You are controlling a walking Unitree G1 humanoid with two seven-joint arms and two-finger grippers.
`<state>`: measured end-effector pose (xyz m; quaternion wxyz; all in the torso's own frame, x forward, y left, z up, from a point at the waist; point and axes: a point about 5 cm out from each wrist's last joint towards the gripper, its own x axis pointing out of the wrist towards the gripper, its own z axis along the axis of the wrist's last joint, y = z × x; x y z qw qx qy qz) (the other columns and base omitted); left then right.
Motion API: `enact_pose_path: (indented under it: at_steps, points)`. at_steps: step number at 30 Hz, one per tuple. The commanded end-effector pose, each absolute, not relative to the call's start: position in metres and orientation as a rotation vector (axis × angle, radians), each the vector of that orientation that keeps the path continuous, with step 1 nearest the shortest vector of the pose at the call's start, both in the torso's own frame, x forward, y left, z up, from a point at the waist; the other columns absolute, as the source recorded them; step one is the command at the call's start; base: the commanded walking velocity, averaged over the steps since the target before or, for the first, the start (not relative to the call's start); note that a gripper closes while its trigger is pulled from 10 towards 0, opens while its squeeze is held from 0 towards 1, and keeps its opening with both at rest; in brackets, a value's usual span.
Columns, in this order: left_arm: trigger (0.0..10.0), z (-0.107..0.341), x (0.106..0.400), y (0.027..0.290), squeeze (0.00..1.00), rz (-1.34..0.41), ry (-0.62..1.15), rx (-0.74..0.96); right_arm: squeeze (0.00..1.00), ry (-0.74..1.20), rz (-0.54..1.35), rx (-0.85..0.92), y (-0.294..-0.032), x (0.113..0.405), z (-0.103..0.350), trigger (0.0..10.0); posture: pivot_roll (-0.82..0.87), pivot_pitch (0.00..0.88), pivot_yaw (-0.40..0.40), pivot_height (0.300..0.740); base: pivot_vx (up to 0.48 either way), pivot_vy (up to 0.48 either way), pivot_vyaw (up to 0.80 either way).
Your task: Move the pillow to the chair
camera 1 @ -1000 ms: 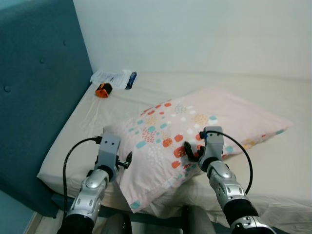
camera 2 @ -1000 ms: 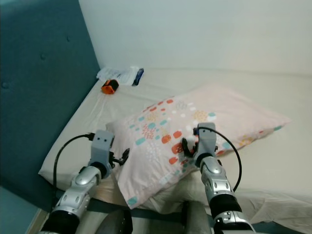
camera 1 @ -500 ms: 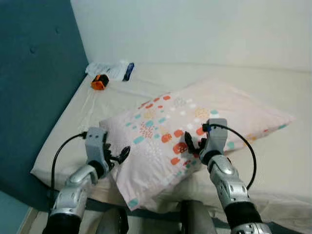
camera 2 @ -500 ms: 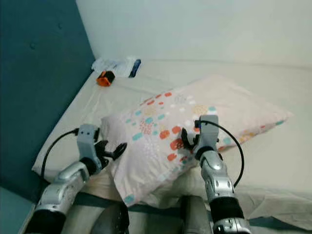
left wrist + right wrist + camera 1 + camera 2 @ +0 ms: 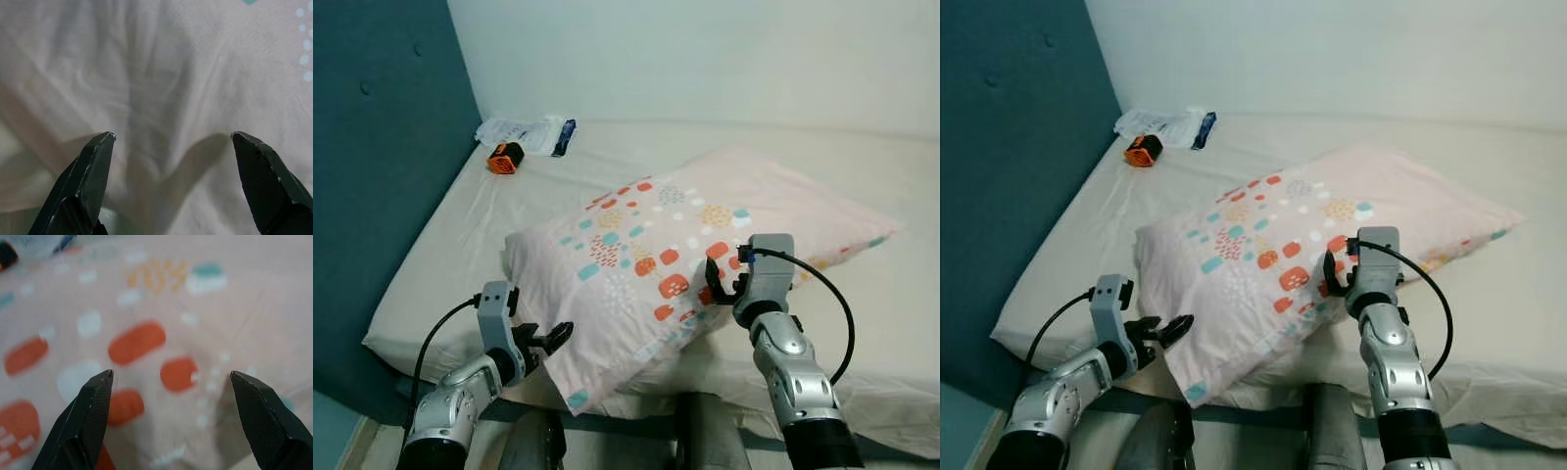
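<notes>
A pink pillow [image 5: 705, 245] with orange, teal and white spots lies slantwise on the bed [image 5: 460, 235]. My left gripper [image 5: 551, 338] is open and low at the pillow's near left corner, by the mattress edge. In the left wrist view its fingertips [image 5: 100, 147] stand wide apart with plain pink fabric [image 5: 171, 73] just ahead. My right gripper [image 5: 717, 284] is open against the pillow's near long side. The spotted cover [image 5: 146, 340] lies close ahead of my right gripper [image 5: 171, 377] in its wrist view.
A teal padded headboard [image 5: 372, 147] rises on the left and a white wall [image 5: 705, 59] runs behind the bed. A small orange and black object [image 5: 505, 157] and a white plastic packet [image 5: 524, 130] lie in the far left corner of the mattress.
The view has shifted. My left gripper has dropped back from the pillow's left side to its near corner. The right gripper has slid a little right along the pillow's edge.
</notes>
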<state>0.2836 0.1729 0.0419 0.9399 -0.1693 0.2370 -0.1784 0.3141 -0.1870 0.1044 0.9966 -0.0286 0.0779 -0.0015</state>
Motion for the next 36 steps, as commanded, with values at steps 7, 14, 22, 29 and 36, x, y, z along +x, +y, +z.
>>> enact_pose_path:
  at_steps: [7, 14, 22, 29, 36]
  points:
    - [10.0, 0.038, 0.289, 0.170, 0.00, -0.299, 0.524, -0.480, 0.00, 0.240, 0.055, -0.081, -0.177, 0.308, 0.095, 10.0, -0.02, 0.140, -0.037, 0.559, 0.000, 0.000, 0.00]
    - [10.0, 0.050, 0.300, 0.171, 0.00, -0.249, 0.416, -0.786, 0.00, 0.239, 0.069, -0.035, -0.174, 0.307, 0.096, 10.0, -0.02, 0.128, -0.033, 0.549, 0.000, 0.000, 0.00]
    - [10.0, 0.051, 0.301, 0.160, 0.00, -0.279, 0.405, -0.898, 0.00, 0.252, 0.069, -0.026, -0.173, 0.308, 0.095, 10.0, -0.03, 0.116, -0.034, 0.549, 0.000, 0.000, 0.00]
    - [10.0, 0.048, 0.301, 0.132, 1.00, -0.354, 0.429, -0.846, 0.00, 0.255, 0.061, -0.017, -0.175, 0.308, 0.095, 10.0, -0.03, 0.095, -0.030, 0.549, 0.000, 0.000, 0.00]
    - [10.0, 0.046, 0.302, 0.128, 1.00, -0.338, 0.436, -0.823, 0.00, 0.254, 0.063, -0.015, -0.174, 0.308, 0.095, 10.0, -0.03, 0.095, -0.030, 0.549, 0.000, 0.000, 0.00]
